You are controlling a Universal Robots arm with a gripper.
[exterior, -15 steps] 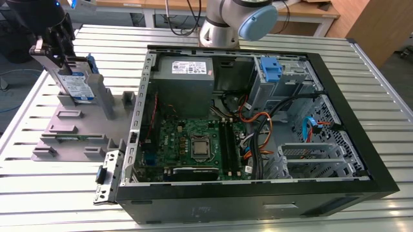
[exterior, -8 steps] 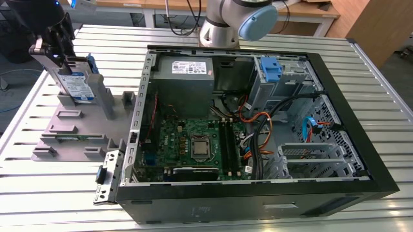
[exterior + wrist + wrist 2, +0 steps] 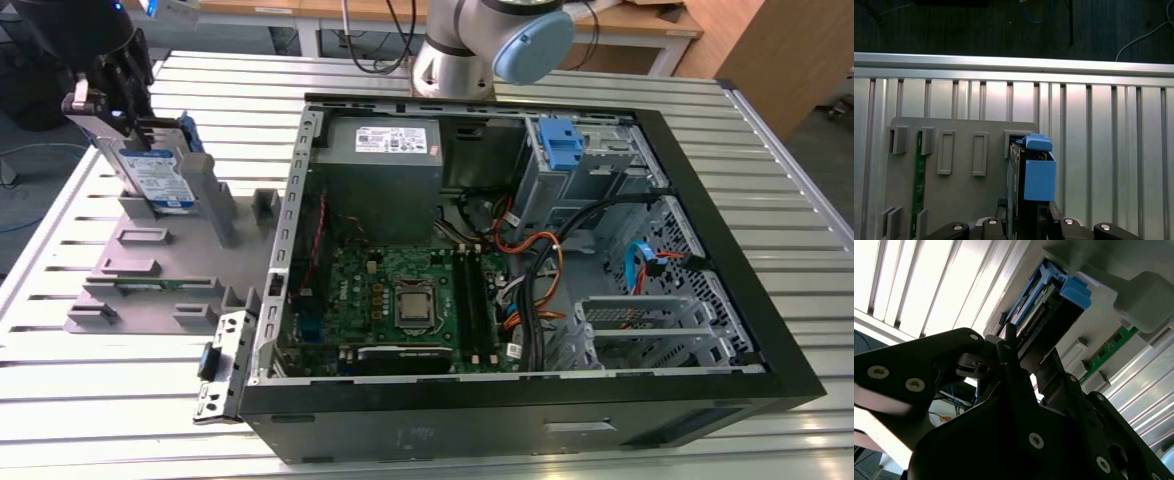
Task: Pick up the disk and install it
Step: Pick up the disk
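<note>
Slatted aluminium tabletop (image 3: 107, 420) runs under everything we see, with wooden furniture (image 3: 781, 50) behind it in the exterior view and a dark floor (image 3: 954, 25) beyond its edge in the first wrist view. Our gripper (image 3: 138, 128) hangs at the exterior view's far left, its black body directly over the disk (image 3: 158, 182) and its tip right at the disk's upper edge. We cannot tell whether it is clamped on the disk or merely straddling it. In the first wrist view the disk (image 3: 1036, 175) shows edge-on in its blue frame and runs straight back into the gripper (image 3: 1026, 225). In the second wrist view the blue end of the disk (image 3: 1069, 290) lies just beyond the dark gripper links. The disk stands upright on its edge in a slot of a grey holder (image 3: 147, 270), with its white-and-blue label facing the exterior camera. A green memory stick (image 3: 918, 175) sits in another slot of the same holder, apart from the disk. Just beside the holder, on the exterior view's right, an open computer case (image 3: 747, 385) lies on its side. Inside it we see a grey power supply (image 3: 380, 150), a green motherboard (image 3: 400, 300), orange and black cables (image 3: 534, 265) and a bare blue bracket (image 3: 561, 145) in the drive cage. The case's wall and those cables lie between the disk and the drive cage. The arm's grey base (image 3: 461, 55) stands behind the case.
</note>
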